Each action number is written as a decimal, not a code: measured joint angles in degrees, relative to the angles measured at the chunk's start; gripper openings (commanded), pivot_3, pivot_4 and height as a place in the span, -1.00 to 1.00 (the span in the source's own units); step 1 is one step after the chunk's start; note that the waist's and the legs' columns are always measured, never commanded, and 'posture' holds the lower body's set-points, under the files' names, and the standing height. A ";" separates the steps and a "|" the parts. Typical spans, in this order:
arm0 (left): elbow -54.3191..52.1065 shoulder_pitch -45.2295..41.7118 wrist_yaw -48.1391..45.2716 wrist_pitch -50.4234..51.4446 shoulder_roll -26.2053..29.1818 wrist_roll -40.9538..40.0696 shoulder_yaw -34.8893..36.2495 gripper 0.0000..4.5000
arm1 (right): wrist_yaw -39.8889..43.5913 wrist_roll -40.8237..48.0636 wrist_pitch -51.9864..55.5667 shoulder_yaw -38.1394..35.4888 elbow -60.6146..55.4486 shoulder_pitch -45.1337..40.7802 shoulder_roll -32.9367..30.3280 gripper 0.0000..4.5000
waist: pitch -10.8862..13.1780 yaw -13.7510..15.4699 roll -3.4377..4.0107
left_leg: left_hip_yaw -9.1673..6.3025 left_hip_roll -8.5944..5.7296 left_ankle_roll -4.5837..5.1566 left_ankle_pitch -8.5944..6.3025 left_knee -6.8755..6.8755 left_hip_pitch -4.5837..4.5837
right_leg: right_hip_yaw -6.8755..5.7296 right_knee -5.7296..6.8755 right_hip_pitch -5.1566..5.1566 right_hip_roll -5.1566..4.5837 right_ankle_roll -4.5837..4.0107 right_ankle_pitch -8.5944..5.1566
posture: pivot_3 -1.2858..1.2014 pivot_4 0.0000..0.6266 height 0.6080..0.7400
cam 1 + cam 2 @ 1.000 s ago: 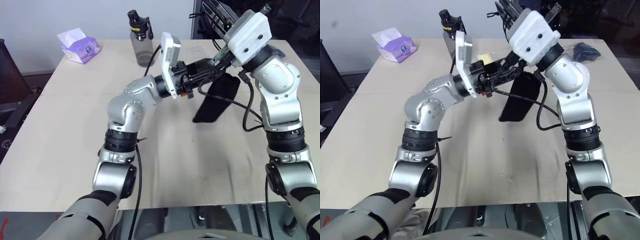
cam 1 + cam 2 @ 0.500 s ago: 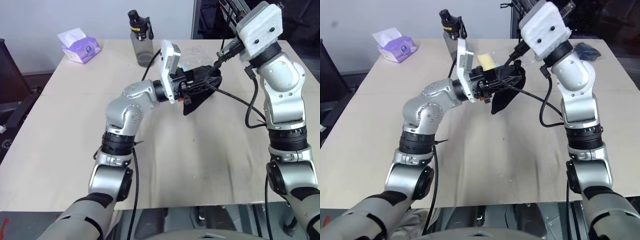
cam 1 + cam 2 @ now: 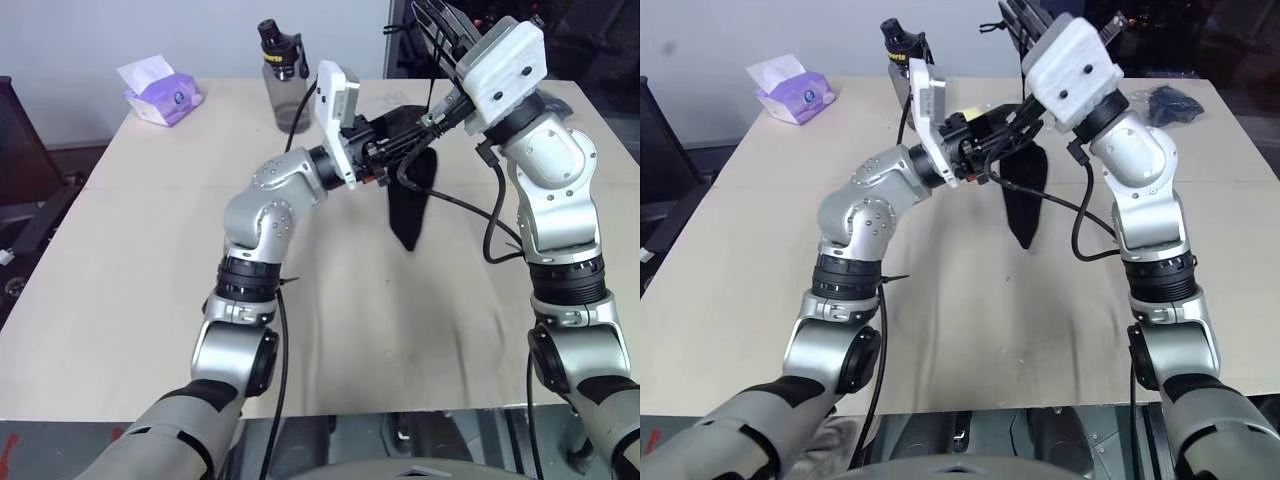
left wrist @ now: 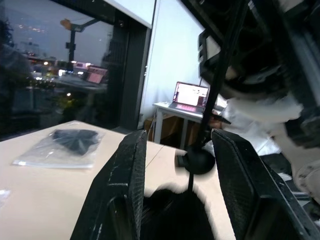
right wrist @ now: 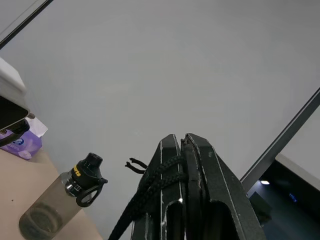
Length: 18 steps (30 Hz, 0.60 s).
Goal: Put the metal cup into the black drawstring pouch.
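Observation:
The black drawstring pouch (image 3: 408, 205) hangs as a narrow fold above the table (image 3: 120, 250), its top held up by my right gripper. My left gripper (image 3: 388, 152) reaches in from the left and is part open around the pouch's cord, gripping nothing. In the left wrist view, black fabric (image 4: 172, 215) sits between its fingers (image 4: 125, 190). My right gripper (image 5: 182, 142) points up and away, shut on the pouch's thin black cord (image 5: 150, 192). The metal cup is hidden from view.
A grey bottle with a black cap (image 3: 285, 85) and a purple tissue box (image 3: 160, 90) stand at the table's far edge. A clear plastic bag with a dark item (image 3: 1170, 100) lies at the far right. The near half of the table is bare.
Half a second ago the pouch was bunched up by the left gripper. Now it hangs straight down in a long narrow fold. Both grippers' openings are unchanged.

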 measured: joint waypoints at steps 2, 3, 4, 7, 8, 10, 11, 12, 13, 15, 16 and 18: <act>0.00 0.00 -0.04 0.04 -0.22 -0.02 -0.04 -0.07 | 0.27 0.01 0.00 0.01 0.00 0.00 0.00 -1.00 | 0.00 0.00 0.00 | -0.01 0.00 0.00 0.00 0.00 0.00 | -0.01 0.00 0.00 0.01 0.00 0.00 | 0.03 -0.52 1.00; 0.00 0.00 -0.04 0.09 -0.23 -0.04 -0.04 -0.07 | 0.32 0.00 0.00 0.01 0.00 0.00 0.00 -1.00 | 0.00 -0.01 0.00 | -0.01 0.00 0.00 0.00 0.00 0.00 | -0.01 0.00 0.00 0.01 0.00 0.00 | 0.03 -0.52 1.00; 0.00 0.00 -0.06 0.18 -0.23 -0.08 -0.04 -0.07 | 0.37 0.00 0.00 0.01 0.00 0.00 0.00 -1.00 | 0.00 -0.04 0.00 | -0.01 0.00 0.00 0.00 0.00 0.01 | 0.00 0.00 0.00 0.01 0.00 0.00 | 0.03 -0.52 1.00; 0.00 0.04 -0.37 0.51 -0.19 -0.09 -0.08 -0.07 | 0.47 0.00 0.00 0.01 0.00 0.00 0.00 -1.00 | 0.00 -0.03 0.00 | -0.01 0.00 0.00 0.00 0.00 0.00 | -0.01 0.00 0.00 0.01 0.00 0.00 | 0.03 -0.52 1.00; 0.00 0.08 -0.40 0.55 -0.18 -0.09 -0.09 -0.07 | 0.48 0.00 0.00 0.01 0.00 0.00 0.00 -1.00 | 0.00 -0.02 0.00 | -0.01 0.00 0.00 0.00 0.00 0.00 | 0.00 0.00 0.00 0.01 0.00 0.00 | 0.03 -0.52 1.00; 0.00 0.23 -0.43 0.65 -0.17 -0.12 -0.08 -0.42 | 0.52 0.01 0.00 0.01 0.00 0.00 0.00 -1.00 | 0.00 -0.01 0.00 | 0.00 0.00 0.00 0.00 0.00 0.00 | 0.00 0.00 0.00 0.01 0.00 0.00 | 0.03 -0.52 1.00; 0.00 0.25 -0.44 0.79 -0.17 -0.24 -0.05 -0.61 | 0.55 0.01 0.00 0.02 0.00 0.00 0.00 -1.00 | 0.00 -0.01 0.00 | 0.00 0.00 0.00 0.00 0.00 0.00 | 0.00 0.00 0.00 0.00 0.00 0.00 | 0.03 -0.52 1.00; 0.00 0.25 -0.44 0.89 -0.17 -0.43 -0.03 -0.79 | 0.56 0.00 0.00 0.02 -0.01 0.00 0.00 -1.00 | 0.00 -0.02 0.00 | 0.00 0.00 0.00 0.00 0.00 0.00 | 0.00 0.00 0.00 0.01 0.00 0.00 | 0.03 -0.52 1.00; 0.00 0.25 -0.49 0.97 -0.16 -0.59 -0.02 -0.91 | 0.57 0.00 0.00 0.02 -0.01 0.00 0.00 -1.00 | 0.00 -0.02 0.00 | 0.00 0.00 0.00 0.00 0.00 0.00 | 0.00 0.00 0.00 0.01 0.00 0.00 | 0.03 -0.52 1.00; 0.00 0.27 -0.70 1.01 -0.12 -0.60 -0.05 -0.92 | 0.58 0.00 0.00 0.02 -0.01 0.00 0.00 -1.00 | 0.00 -0.02 0.00 | -0.01 0.00 0.00 0.00 0.00 0.00 | 0.00 0.00 0.00 0.01 0.00 0.00 | 0.03 -0.52 1.00; -0.01 0.31 -0.88 1.03 -0.04 -0.59 -0.13 -0.92 | 0.58 0.00 0.00 0.02 -0.01 0.00 0.00 -1.00 | 0.00 -0.03 0.00 | -0.01 0.00 0.00 0.00 0.00 0.01 | 0.00 0.00 0.00 0.01 0.00 0.00 | 0.03 -0.52 1.00; -0.01 0.78 -0.93 1.56 0.77 0.51 -1.20 -0.92 | -0.03 -0.09 -0.09 0.00 -0.02 -0.01 0.16 -1.00 | 0.00 -0.03 0.00 | -0.01 0.00 0.00 0.00 0.00 0.01 | 0.00 0.00 0.00 0.01 0.00 0.00 | 0.03 -0.52 1.00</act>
